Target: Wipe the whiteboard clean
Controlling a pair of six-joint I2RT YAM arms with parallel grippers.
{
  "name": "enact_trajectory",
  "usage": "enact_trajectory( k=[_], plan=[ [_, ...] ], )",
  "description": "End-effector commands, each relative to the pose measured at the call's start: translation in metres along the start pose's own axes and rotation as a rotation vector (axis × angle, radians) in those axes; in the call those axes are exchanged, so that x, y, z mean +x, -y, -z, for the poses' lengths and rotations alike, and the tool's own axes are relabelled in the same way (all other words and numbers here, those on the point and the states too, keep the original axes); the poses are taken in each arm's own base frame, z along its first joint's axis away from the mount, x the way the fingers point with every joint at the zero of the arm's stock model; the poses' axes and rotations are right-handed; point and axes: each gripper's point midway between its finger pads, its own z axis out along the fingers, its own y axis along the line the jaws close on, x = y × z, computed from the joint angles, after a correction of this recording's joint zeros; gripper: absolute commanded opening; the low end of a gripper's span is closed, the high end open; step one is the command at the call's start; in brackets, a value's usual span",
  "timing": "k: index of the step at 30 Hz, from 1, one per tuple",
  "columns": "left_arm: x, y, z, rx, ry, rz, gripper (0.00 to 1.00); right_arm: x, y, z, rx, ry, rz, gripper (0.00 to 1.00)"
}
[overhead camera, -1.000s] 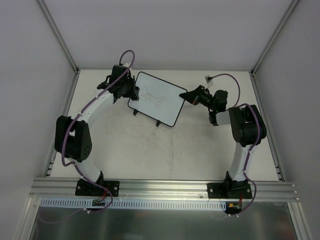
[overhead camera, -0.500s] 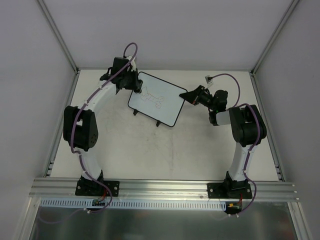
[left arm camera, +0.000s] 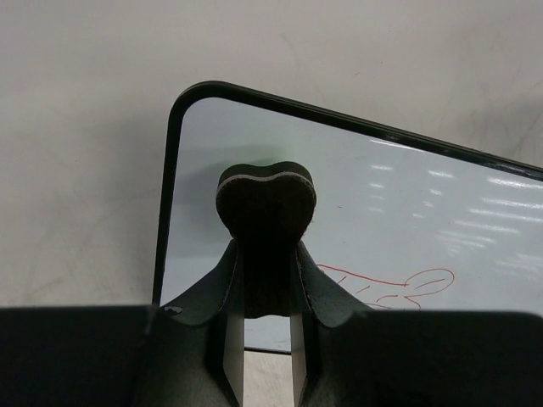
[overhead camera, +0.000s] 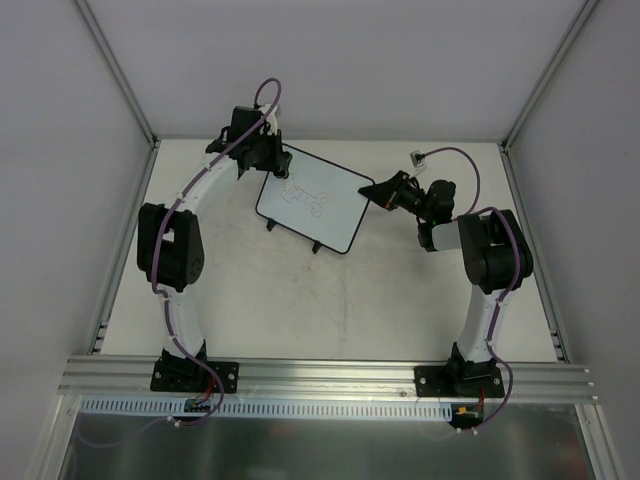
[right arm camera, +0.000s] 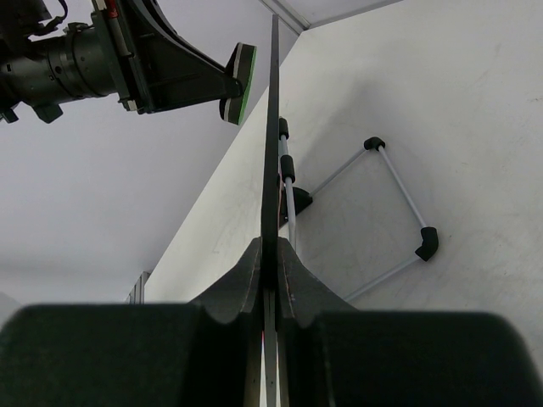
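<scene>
Remote console, both arms engaged: my left gripper (left arm camera: 265, 254) is clamped on the one eraser (left arm camera: 265, 199), its fingers parted only by the eraser's thickness. My right gripper (right arm camera: 271, 250) is pinched shut on the edge of the one whiteboard (overhead camera: 315, 210).

One pale table (overhead camera: 300, 310) carries the scene, with two arms rising from its near edge and curving inward. The whiteboard sits toward the far middle of that table, between the two grippers. The left gripper is at the board's far-left corner and the right gripper at its right edge. From the right wrist camera I see the board edge-on as a thin dark line running up from the closed fingers. Behind it is a wire stand (right arm camera: 424, 242) with black-capped corners resting on the table. Two black feet show under the board's near side in the top view.

The eraser is a dark, heart-shaped pad with a thin pale layer; a green band shows from the right wrist. It hangs over the board's rounded corner, just beside the writing face, with a sliver of gap between pad and board. One red bone-shaped outline (left arm camera: 399, 292) lies on the white surface, just beside the eraser.
</scene>
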Motion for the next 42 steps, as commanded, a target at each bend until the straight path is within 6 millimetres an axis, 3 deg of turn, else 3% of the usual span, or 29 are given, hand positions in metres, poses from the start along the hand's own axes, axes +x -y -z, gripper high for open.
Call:
enact_trajectory(
  k=[1,20,31,41,42],
  plan=[
    [-0.012,0.005,-0.002,0.027,0.020,-0.028,0.00,-0.033,-0.062,-0.002,-0.215,0.072,0.227,0.00],
    [0.009,-0.001,-0.024,-0.087,-0.020,-0.136,0.00,-0.034,-0.064,0.001,-0.217,0.074,0.231,0.00],
    [0.066,0.001,-0.023,-0.045,-0.141,-0.049,0.00,-0.035,-0.067,0.001,-0.222,0.075,0.237,0.00],
    [0.120,0.012,0.000,-0.016,-0.215,0.013,0.00,-0.035,-0.067,0.001,-0.220,0.077,0.238,0.00],
    [0.134,0.009,0.001,-0.028,-0.238,0.015,0.00,-0.034,-0.068,0.002,-0.221,0.075,0.238,0.00]
  ],
)
